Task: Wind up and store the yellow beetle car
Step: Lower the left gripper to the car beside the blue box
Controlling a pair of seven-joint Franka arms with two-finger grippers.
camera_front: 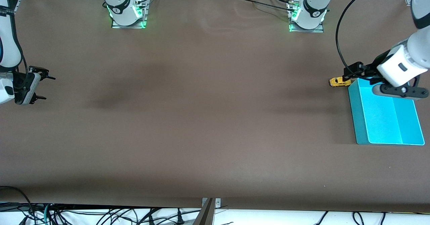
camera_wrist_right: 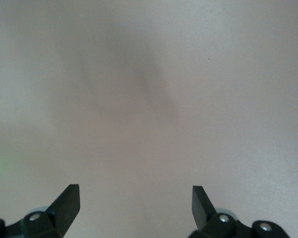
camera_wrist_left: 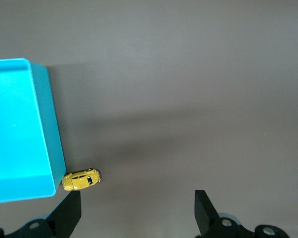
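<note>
Beside our turquoise bin (camera_front: pixel 361 124), at its corner farthest from the front camera, sits the yellow beetle car (camera_front: pixel 339 82). Left gripper (camera_wrist_left: pixel 138 210) hovers wide; we should centre before closing. Right gripper (camera_wrist_right: pixel 135 206) waits, wide.

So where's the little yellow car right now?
The car sits on the table at the left arm's end, right beside a corner of the turquoise bin, outside it, with the open left gripper high above the table.
</note>
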